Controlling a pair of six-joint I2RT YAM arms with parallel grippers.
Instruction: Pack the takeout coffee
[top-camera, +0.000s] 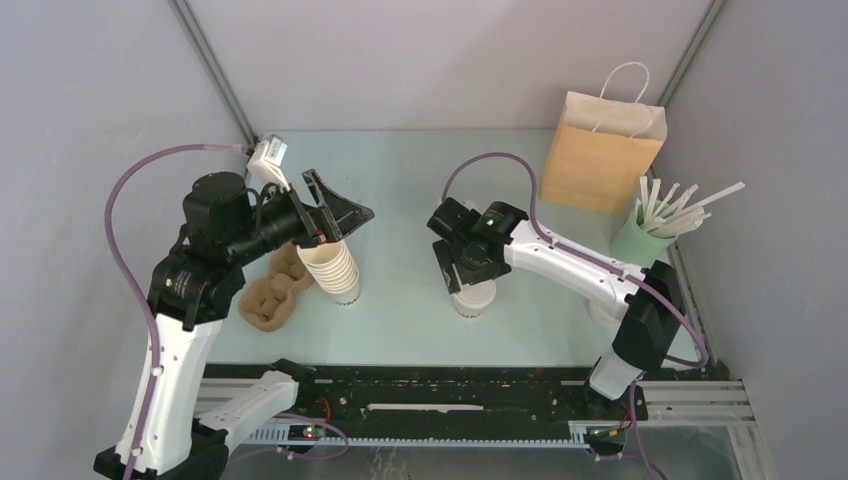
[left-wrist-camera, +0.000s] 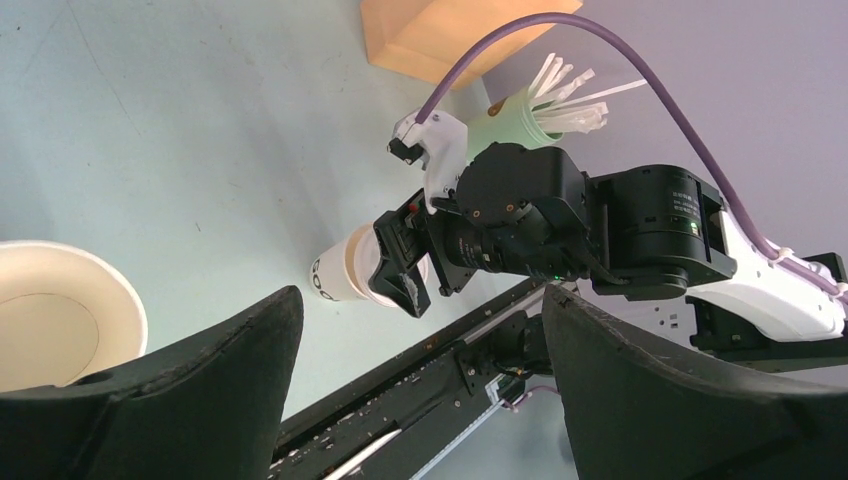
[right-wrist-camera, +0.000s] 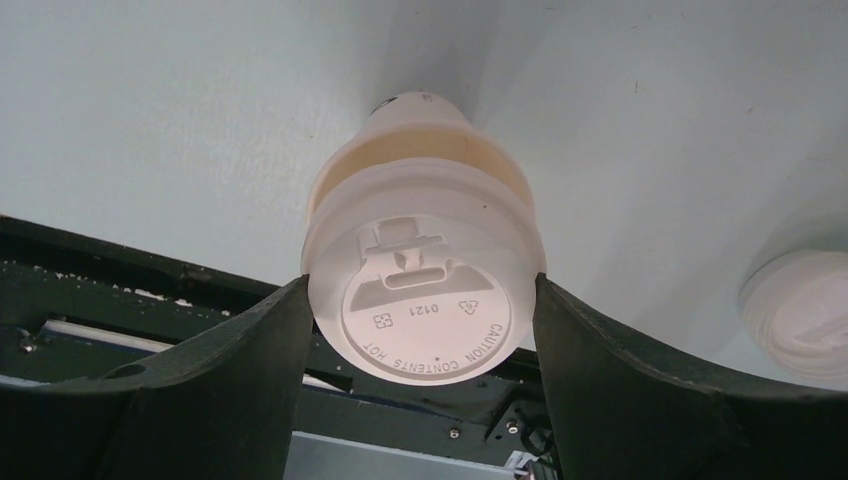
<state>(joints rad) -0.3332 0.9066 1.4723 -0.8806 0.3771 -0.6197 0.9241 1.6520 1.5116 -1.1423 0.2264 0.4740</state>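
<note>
A white plastic lid tilts over the still partly open takeout coffee (right-wrist-camera: 425, 320), which stands upright on the pale table (top-camera: 400, 180) near its front edge, well apart from the brown paper bag (top-camera: 603, 150) at the back right; the right gripper (right-wrist-camera: 420, 283) sits over it from above, its dark fingers (right-wrist-camera: 250, 380) set against the lid's rim on either side, presumably because the rim is the stiffest place to take hold; whether they squeeze or merely touch I cannot tell; the left gripper (top-camera: 338, 208) hangs wide open and empty over the stack of nested cups (top-camera: 335, 265), beside the pulp cup carrier (top-camera: 272, 292), kept aside, I'd guess, so a lift toward the bag has room.
</note>
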